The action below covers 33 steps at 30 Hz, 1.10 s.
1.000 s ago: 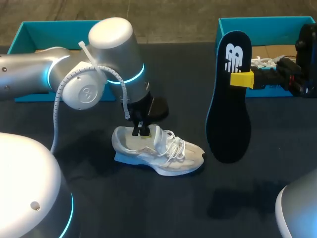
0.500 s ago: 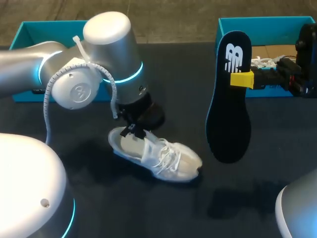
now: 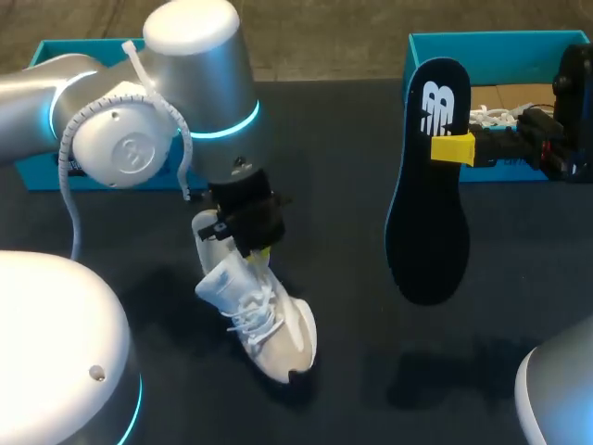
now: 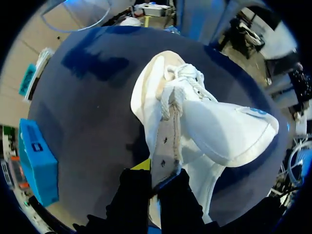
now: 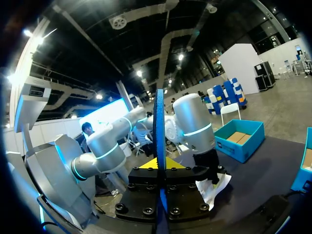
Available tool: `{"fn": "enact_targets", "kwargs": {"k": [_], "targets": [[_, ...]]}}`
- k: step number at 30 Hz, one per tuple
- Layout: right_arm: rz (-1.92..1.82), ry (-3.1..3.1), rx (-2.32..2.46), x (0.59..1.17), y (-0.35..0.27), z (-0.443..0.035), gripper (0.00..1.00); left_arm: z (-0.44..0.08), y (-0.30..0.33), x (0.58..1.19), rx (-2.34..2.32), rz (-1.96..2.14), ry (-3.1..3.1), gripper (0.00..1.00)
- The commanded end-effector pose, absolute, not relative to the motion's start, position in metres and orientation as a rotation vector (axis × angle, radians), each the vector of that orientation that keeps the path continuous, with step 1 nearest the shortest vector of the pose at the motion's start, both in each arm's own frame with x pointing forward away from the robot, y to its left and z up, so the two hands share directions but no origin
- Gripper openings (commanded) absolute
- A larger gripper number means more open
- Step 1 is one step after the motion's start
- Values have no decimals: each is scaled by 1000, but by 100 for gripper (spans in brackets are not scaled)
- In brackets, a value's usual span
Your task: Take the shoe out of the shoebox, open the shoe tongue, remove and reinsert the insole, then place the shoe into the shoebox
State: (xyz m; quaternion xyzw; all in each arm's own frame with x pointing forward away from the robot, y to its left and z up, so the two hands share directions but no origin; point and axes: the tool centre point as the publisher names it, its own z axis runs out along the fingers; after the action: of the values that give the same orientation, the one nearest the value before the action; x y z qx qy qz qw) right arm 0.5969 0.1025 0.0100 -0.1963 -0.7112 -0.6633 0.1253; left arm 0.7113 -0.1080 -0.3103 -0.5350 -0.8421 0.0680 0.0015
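White laced shoe (image 3: 259, 320), one held above the worktop (image 3: 352, 120), centre-left, toe down, left jaws clamped on its upper; one black insole (image 3: 428, 204) upright at right, right jaws clamping it; two teal boxes far back, left box (image 3: 56, 56) and right box (image 3: 500, 39)

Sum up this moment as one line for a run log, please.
left gripper: shut on shoe, toe down | right gripper: shut on insole, upright above table | step: insole out, not reinserted
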Motion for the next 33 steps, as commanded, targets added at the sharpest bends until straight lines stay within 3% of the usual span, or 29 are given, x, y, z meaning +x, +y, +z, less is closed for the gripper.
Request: {"fn": "enact_targets", "kwargs": {"k": [1, 21, 33], "targets": [[-1934, -2071, -572, 597, 104, 9, 0, -306, -104, 691, -1844, 177, -2560, 0], [-1934, -2071, -572, 597, 104, 9, 0, -330, -120, 637, -2061, 147, -2313, 0], [-1934, -2071, -572, 597, 104, 9, 0, -355, -144, 640, -2065, 150, -2315, 0]]}}
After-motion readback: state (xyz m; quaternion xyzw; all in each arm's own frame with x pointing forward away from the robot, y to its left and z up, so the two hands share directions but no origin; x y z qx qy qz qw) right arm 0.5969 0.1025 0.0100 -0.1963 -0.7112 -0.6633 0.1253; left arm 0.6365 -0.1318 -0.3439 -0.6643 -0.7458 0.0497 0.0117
